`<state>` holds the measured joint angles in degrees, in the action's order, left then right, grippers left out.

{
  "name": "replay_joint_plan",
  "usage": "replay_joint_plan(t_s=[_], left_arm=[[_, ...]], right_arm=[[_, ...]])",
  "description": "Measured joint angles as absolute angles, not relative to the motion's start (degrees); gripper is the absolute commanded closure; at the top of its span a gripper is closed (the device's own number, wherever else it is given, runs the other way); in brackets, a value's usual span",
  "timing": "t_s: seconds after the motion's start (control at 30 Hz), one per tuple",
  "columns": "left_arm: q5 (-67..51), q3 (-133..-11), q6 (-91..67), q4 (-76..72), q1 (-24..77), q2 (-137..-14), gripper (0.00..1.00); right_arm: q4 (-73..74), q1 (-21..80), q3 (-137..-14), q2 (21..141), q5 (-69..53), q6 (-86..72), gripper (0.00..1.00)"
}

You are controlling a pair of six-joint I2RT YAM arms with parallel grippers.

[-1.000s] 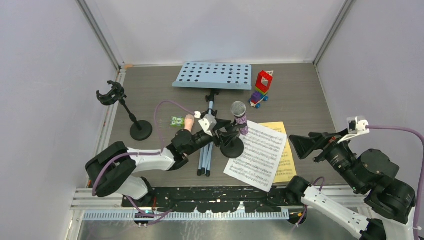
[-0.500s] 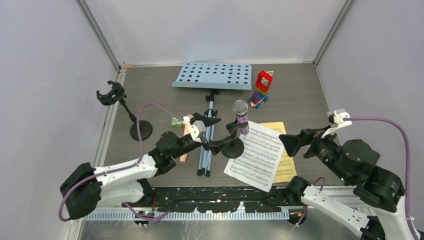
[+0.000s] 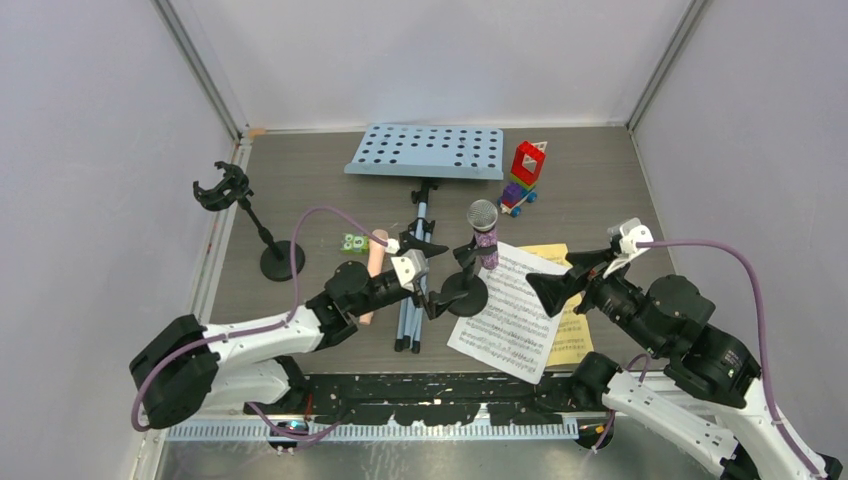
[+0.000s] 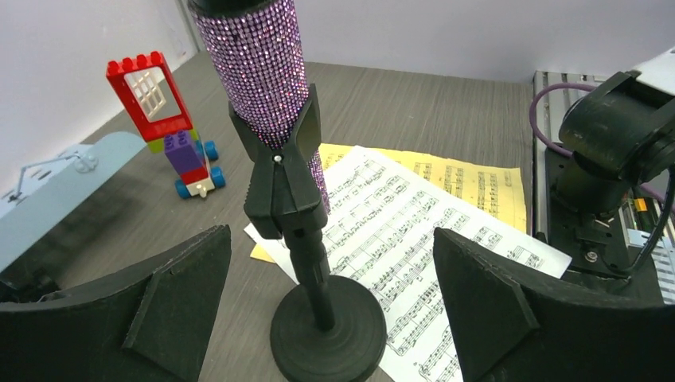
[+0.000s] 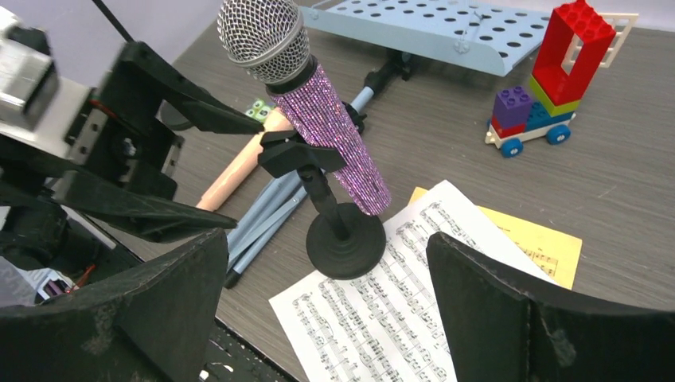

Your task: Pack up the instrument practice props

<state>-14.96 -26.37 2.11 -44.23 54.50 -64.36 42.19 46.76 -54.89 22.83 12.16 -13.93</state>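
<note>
The right gripper [image 3: 552, 274] has swung further left since the earlier view and now hangs over the white score sheet [image 3: 520, 315], its jaws spread wide and empty, facing the purple glitter microphone [image 3: 484, 235]. That microphone sits tilted in the clip of a black mic holder [image 3: 463, 292], whose round base rests at the sheet's left edge. The left gripper [image 3: 438, 274] is also released, with both fingertips short of the holder and touching neither stem nor base. The peach microphone [image 3: 373, 268] lies flat on the table [image 3: 620, 200], just left of the folded legs of the pale-blue music rack [image 3: 428, 151]. A yellow score sheet [image 3: 575, 325] peeks out from under the white one. The second mic holder [image 3: 281, 260] stands empty at the far left, well apart from the rest.
</note>
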Motion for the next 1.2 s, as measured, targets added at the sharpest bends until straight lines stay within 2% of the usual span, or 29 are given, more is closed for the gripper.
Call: replay_joint_plan(t_s=[0.3,0.53,0.73,1.13,1.2], left_arm=[[-9.7,-27.7,-0.3,-49.1,56.8,-70.0,0.01],[-7.1,-30.7,-1.4,-50.9,58.1,-73.4,0.17],[-6.4,-31.3,-1.7,-51.2,58.1,-74.7,0.27],[-6.0,-30.6,-2.8,-51.7,58.1,-74.7,0.28],[-6.0,-30.6,-2.8,-52.0,58.1,-74.8,0.29]], right_arm=[[42.3,46.8,-54.9,22.7,12.4,-12.6,0.02],[41.3,46.8,-54.3,22.2,13.4,-10.8,0.01],[31.1,46.8,-46.7,22.1,10.2,-5.2,0.01],[4.3,46.8,-37.9,31.9,4.5,5.6,0.22],[1.0,46.8,-36.8,32.7,4.8,6.5,0.22]])
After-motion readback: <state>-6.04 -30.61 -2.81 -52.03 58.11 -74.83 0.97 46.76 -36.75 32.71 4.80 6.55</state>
